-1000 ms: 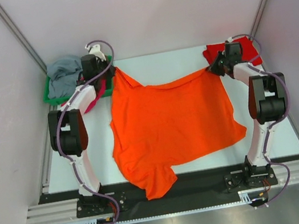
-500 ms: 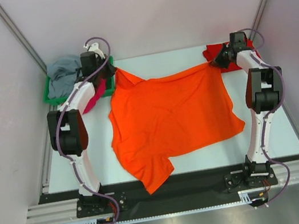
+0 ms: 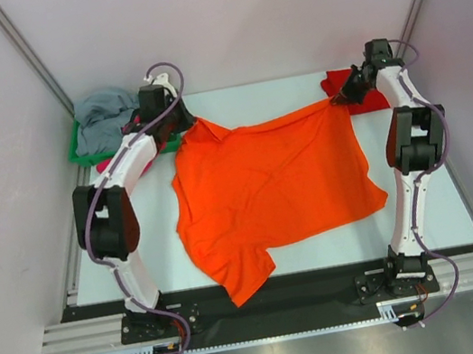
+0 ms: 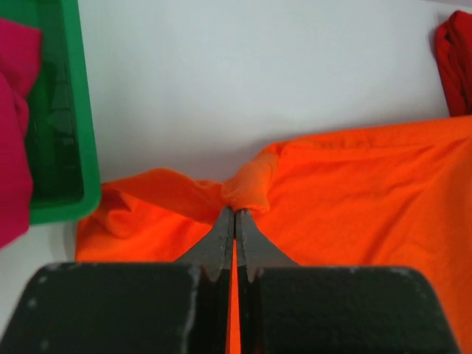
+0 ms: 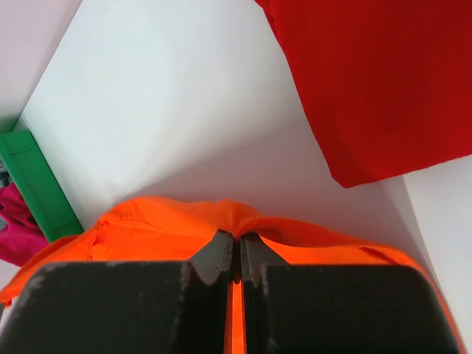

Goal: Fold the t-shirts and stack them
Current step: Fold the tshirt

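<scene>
A bright orange t-shirt (image 3: 275, 188) lies spread over the middle of the white table. My left gripper (image 3: 190, 123) is shut on its far left corner; the left wrist view shows the pinched orange cloth (image 4: 247, 188) at the fingertips. My right gripper (image 3: 339, 100) is shut on its far right corner, seen in the right wrist view (image 5: 236, 234). A folded red t-shirt (image 3: 374, 84) lies at the far right, also in the right wrist view (image 5: 369, 81). A grey t-shirt (image 3: 101, 109) and a magenta pink one (image 3: 146, 156) lie in the green tray.
The green plastic tray (image 3: 81, 154) (image 4: 70, 125) stands at the far left corner, its rim close to my left gripper. White walls enclose the table. The shirt's near sleeve hangs onto the black strip (image 3: 330, 289) at the front.
Both grippers have pulled the orange shirt's far edge away from the arm bases and stretched it. The left gripper has then shifted toward the front, the right gripper slightly farther back.
</scene>
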Motion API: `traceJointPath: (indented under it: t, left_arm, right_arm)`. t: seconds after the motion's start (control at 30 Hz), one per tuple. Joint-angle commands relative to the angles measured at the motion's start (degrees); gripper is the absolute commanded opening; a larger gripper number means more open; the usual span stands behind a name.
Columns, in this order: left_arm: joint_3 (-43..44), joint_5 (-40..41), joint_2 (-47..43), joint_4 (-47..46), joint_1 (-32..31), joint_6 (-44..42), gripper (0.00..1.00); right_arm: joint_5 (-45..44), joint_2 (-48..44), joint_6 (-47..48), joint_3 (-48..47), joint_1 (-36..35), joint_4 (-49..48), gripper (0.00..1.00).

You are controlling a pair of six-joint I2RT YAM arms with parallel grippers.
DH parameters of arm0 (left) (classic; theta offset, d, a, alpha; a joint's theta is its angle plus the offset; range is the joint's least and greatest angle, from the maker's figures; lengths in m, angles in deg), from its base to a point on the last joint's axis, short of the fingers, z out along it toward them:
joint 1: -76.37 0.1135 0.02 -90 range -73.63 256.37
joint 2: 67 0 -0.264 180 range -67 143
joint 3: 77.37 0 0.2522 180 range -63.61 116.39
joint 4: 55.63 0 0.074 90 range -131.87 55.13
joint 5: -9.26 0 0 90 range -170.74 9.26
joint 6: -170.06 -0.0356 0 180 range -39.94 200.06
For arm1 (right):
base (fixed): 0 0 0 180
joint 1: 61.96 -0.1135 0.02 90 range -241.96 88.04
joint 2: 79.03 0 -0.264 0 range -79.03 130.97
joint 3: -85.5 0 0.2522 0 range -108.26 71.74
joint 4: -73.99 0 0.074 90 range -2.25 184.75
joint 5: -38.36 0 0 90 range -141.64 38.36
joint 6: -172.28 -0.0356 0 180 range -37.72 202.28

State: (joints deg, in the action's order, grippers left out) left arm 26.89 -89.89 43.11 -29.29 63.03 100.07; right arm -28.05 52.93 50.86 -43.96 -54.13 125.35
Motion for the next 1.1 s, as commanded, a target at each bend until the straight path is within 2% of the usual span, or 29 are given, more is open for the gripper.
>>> traceJointPath:
  t: [0.0, 0.17, 0.47, 1.07]
  left_arm:
    - [-2.9, 2.5, -7.4, 2.5, -0.8, 2.7, 0.00]
    - [-10.1, 4.7, -12.3, 3.2, -0.9, 4.4, 0.00]
    - [-17.4, 4.3, -19.2, 5.8, -1.0, 4.2, 0.00]
    - [-23.9, 0.6, -23.4, 9.5, -0.9, 2.9, 0.00]
  right_arm:
    - [1.4, 2.0, 2.0, -5.1, 1.0, 9.6, 0.00]
    - [0.8, 1.8, 3.1, -4.4, 1.0, 14.0, 0.00]
    - [-0.8, 1.2, 5.2, -4.4, 2.1, 19.3, 0.00]
    - [-5.2, 2.3, 11.9, -4.8, 4.1, 25.6, 0.00]
